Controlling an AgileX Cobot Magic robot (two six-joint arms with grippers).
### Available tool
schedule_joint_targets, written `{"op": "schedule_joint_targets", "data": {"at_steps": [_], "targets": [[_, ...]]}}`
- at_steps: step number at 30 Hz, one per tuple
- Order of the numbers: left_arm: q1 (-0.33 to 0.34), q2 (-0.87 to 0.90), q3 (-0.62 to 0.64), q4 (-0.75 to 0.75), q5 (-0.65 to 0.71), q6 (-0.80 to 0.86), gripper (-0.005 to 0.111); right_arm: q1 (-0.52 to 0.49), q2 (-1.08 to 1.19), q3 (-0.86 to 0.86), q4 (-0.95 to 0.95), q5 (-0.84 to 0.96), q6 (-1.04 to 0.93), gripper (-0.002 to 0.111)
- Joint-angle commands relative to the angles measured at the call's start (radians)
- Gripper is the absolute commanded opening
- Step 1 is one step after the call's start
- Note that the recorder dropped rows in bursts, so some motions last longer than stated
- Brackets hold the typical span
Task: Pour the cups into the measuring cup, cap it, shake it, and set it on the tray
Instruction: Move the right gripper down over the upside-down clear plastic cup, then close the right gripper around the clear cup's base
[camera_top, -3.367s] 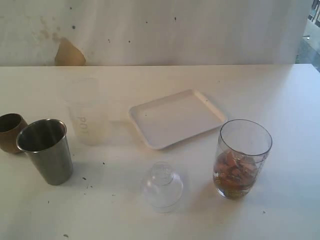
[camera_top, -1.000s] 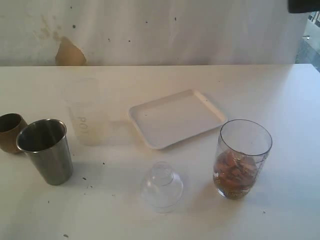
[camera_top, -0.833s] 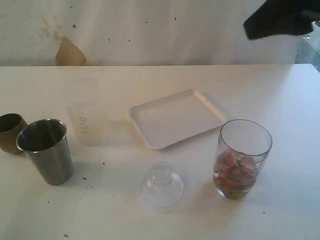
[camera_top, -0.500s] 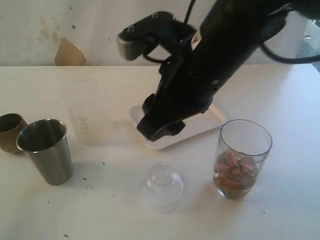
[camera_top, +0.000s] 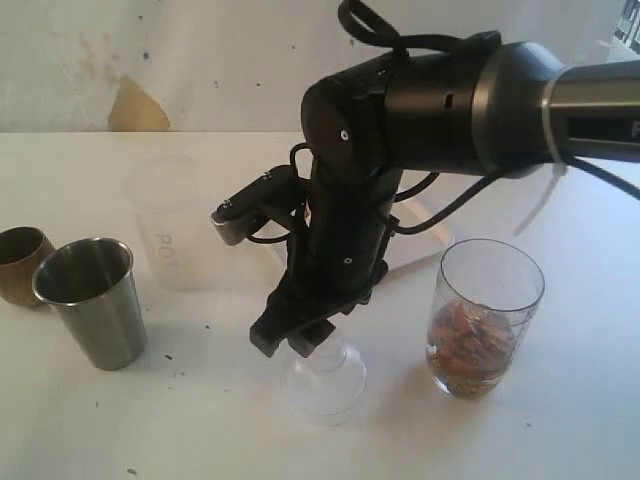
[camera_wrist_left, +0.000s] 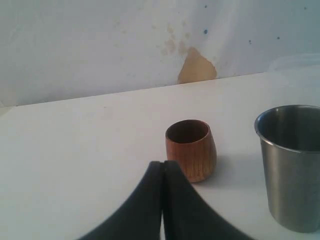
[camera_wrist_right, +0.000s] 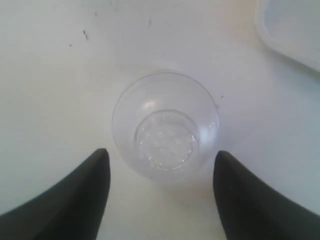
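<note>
The clear glass (camera_top: 486, 318) stands at the right with brown and orange contents in its lower half. The clear domed lid (camera_top: 327, 382) (camera_wrist_right: 166, 124) sits on the table in front of the tray (camera_top: 424, 222). My right gripper (camera_top: 300, 338) (camera_wrist_right: 160, 155) hangs just above the lid, open, its fingertips (camera_wrist_right: 102, 156) apart on either side of the lid. At the left stand the brown cup (camera_top: 20, 262) (camera_wrist_left: 191, 148), the steel tumbler (camera_top: 94, 300) (camera_wrist_left: 292, 166) and the frosted cup (camera_top: 170, 222). My left gripper (camera_wrist_left: 163, 164) is shut and empty, a little short of the brown cup.
The right arm (camera_top: 420, 110) reaches over the tray and hides most of it. A stained white wall (camera_top: 140, 60) runs behind the table. Dark specks dot the table (camera_top: 200, 420) near the tumbler.
The right arm has swung in from the upper right, crossed over the tray and come down over the domed lid. Nothing on the table has moved.
</note>
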Motion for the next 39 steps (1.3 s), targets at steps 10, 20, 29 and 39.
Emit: {"op": "schedule_joint_targets", "data": {"at_steps": [10,20,29,39], "targets": [[-0.004,-0.003,0.005,0.0,0.0,-0.002,0.0,0.001,0.064,-0.003,0.033,-0.012,0.018,0.057],[-0.004,-0.003,0.005,0.0,0.0,-0.002,0.0,0.001,0.069,-0.013,0.018,-0.006,0.018,0.057],[-0.004,-0.003,0.005,0.0,0.0,-0.002,0.0,0.001,0.035,-0.065,-0.043,0.048,0.054,0.057],[-0.004,-0.003,0.005,0.003,0.0,-0.002,0.0,0.001,0.07,-0.061,0.007,0.059,0.073,0.057]]}}
